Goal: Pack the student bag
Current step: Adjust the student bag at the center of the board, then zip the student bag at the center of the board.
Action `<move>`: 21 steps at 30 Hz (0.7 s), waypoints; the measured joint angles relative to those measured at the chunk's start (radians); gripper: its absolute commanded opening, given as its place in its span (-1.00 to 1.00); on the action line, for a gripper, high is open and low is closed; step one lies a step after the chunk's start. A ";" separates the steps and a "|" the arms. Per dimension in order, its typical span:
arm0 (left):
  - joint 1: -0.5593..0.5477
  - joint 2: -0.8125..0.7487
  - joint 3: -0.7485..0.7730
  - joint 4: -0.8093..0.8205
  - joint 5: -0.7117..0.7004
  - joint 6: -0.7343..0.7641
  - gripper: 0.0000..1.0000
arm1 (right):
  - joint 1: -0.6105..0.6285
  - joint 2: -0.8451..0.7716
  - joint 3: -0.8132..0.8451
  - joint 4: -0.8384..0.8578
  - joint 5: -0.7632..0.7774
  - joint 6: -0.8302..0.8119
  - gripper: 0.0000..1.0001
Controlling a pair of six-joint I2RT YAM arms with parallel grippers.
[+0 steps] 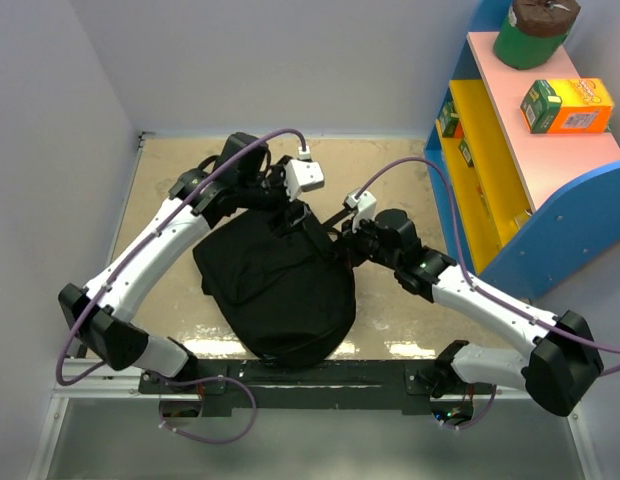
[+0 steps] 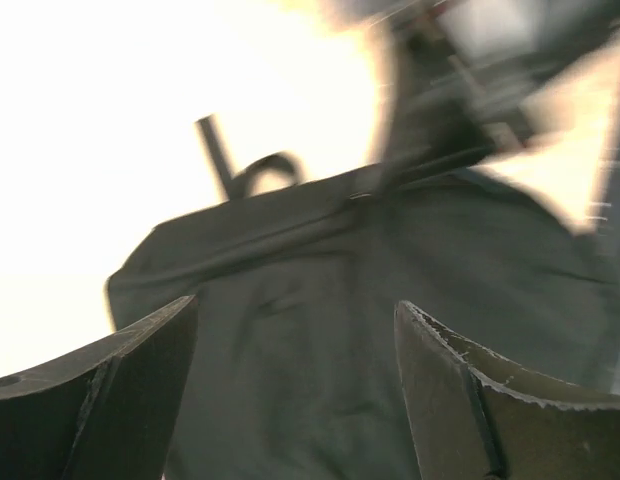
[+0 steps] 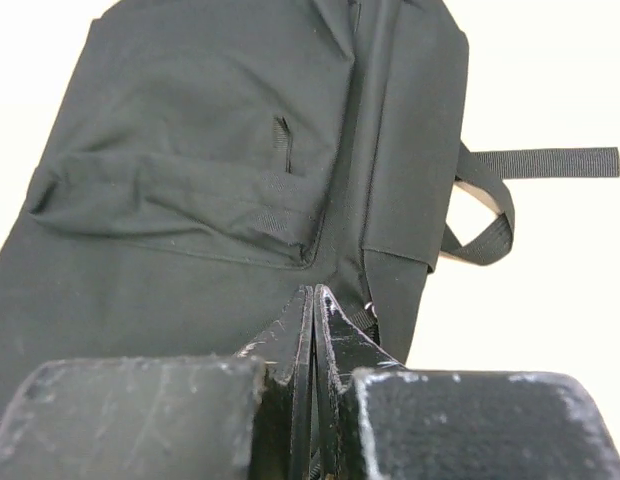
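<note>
right gripper (image 3: pixel 313 296) closed tight, left gripper (image 2: pixel 295 305) spread and holding nothing

we see the student bag (image 1: pixel 280 290) lying mid table (image 1: pixel 160 210), toward the near edge. the right jaws meet at its seam; whether they pinch anything we cannot tell. we judge it soft, floppy and bulky: best taken by a webbing strap (image 3: pixel 540 160).

A robot lab cell, dressed like a classroom corner: plain pale walls (image 1: pixel 50 150) box in a small beige table (image 1: pixel 160 190). Two cabled arms (image 1: pixel 155 245) sit bolted to a black rail (image 1: pixel 290 385). A bright blue, yellow and pink shelf (image 1: pixel 575 215) holds an orange box (image 1: pixel 568 106).
</note>
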 measured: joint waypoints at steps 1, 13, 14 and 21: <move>0.027 0.017 -0.010 0.021 -0.003 0.013 0.64 | 0.000 -0.011 -0.009 0.013 0.003 0.008 -1.00; 0.070 0.355 -0.036 0.061 0.094 0.282 0.68 | 0.000 -0.006 -0.046 -0.011 0.012 0.001 -0.28; 0.073 0.375 -0.027 0.060 0.105 0.298 0.81 | 0.000 -0.006 -0.041 -0.033 0.014 -0.011 -0.27; 0.078 0.479 0.060 0.051 0.196 0.425 1.00 | 0.000 -0.049 0.004 -0.115 0.041 -0.087 -0.28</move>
